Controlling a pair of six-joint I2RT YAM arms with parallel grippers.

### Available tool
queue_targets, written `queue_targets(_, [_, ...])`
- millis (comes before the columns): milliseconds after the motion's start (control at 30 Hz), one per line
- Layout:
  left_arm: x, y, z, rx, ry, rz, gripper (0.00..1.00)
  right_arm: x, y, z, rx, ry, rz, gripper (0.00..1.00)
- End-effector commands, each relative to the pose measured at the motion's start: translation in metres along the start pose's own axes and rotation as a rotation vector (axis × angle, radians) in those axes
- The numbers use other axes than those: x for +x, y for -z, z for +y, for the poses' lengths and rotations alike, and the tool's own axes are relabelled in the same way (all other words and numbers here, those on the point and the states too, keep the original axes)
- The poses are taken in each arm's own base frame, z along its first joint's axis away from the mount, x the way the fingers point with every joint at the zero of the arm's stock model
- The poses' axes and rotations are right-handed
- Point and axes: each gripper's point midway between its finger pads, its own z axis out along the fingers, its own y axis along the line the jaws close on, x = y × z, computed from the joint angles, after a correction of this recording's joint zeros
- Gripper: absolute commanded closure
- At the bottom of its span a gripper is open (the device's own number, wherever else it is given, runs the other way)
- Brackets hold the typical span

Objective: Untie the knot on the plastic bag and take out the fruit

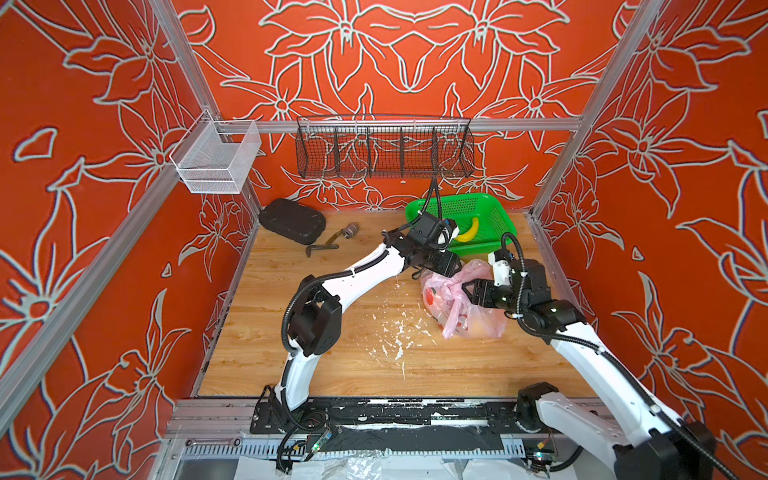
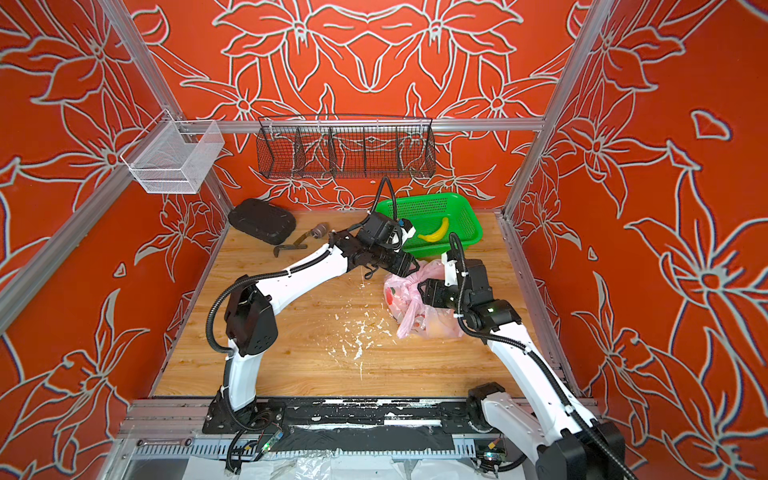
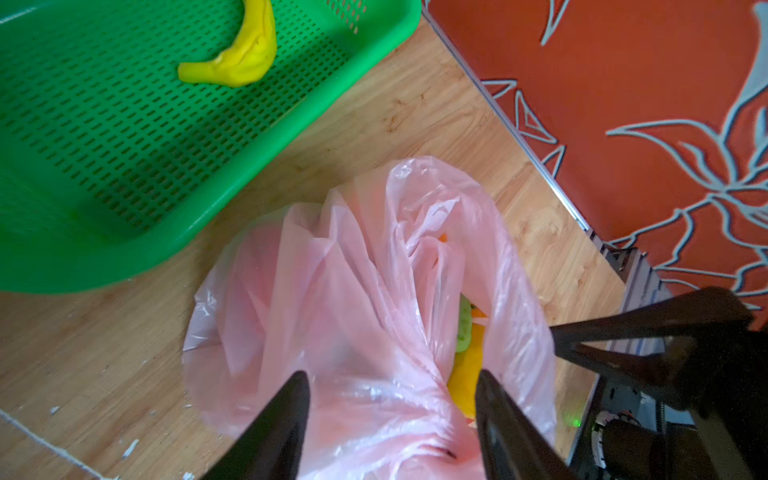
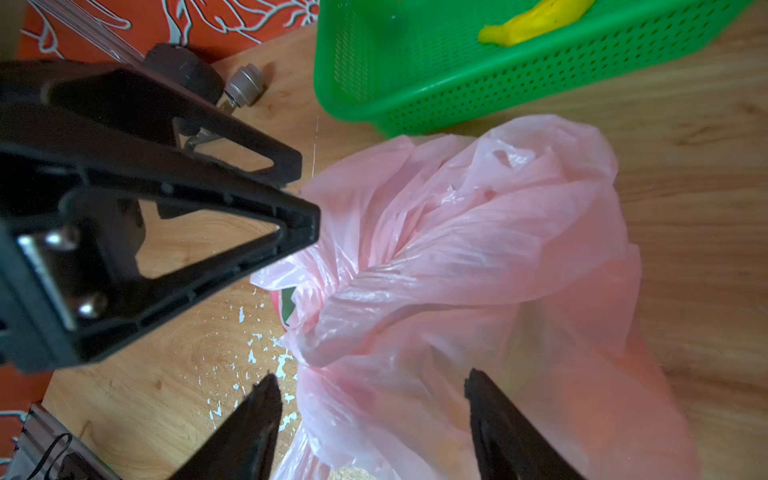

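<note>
Landmark: the green basket (image 1: 494,216), with only a banana (image 1: 468,232) lying in it (not one of the fruit to be taken out).
Plastic bag: the plastic bag (image 1: 461,303) lies on the wooden table just in front of the basket's near rim, apart from it by a narrow strip of wood.
Knot: the knot (image 1: 448,286) reads as a pink twist across the top of the bag. It looks loosened, since the mouth gapes beside it, but I cannot tell whether it is fully undone.
Fruit: the fruit (image 3: 466,365) is inside the bag. Yellow-orange and green pieces show through the gap.
Left gripper: the left gripper (image 3: 390,384) hangs over the basket side of the bag, jaws spread, holding nothing.
Right gripper: the right gripper (image 4: 372,380) is over the bag's right side, jaws likewise spread, with film below them but not pinched.
Done: at most a slackened knot.
Left: finish freeing the handles, widen the mouth, then lift out every fruit. None is out yet.
</note>
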Motion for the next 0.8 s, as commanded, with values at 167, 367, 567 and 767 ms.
queue_targets(167, [0.032, -0.024, 0.023, -0.085, -0.003, 0.118, 0.39, 0.007, -0.022, -0.003, 0.003, -0.047, 0.052, 0.46])
queue_targets(367, [0.036, -0.029, 0.029, -0.108, 0.026, 0.134, 0.83, 0.014, -0.026, -0.005, -0.006, -0.073, 0.057, 0.87])
queue_targets(567, [0.028, -0.018, 0.031, -0.141, 0.035, 0.104, 1.00, 0.013, -0.016, -0.018, 0.056, -0.075, -0.002, 1.00])
queue_targets(767, [0.022, 0.004, 0.038, -0.198, 0.027, 0.062, 1.00, 0.014, 0.001, -0.041, 0.171, -0.107, -0.067, 1.00])
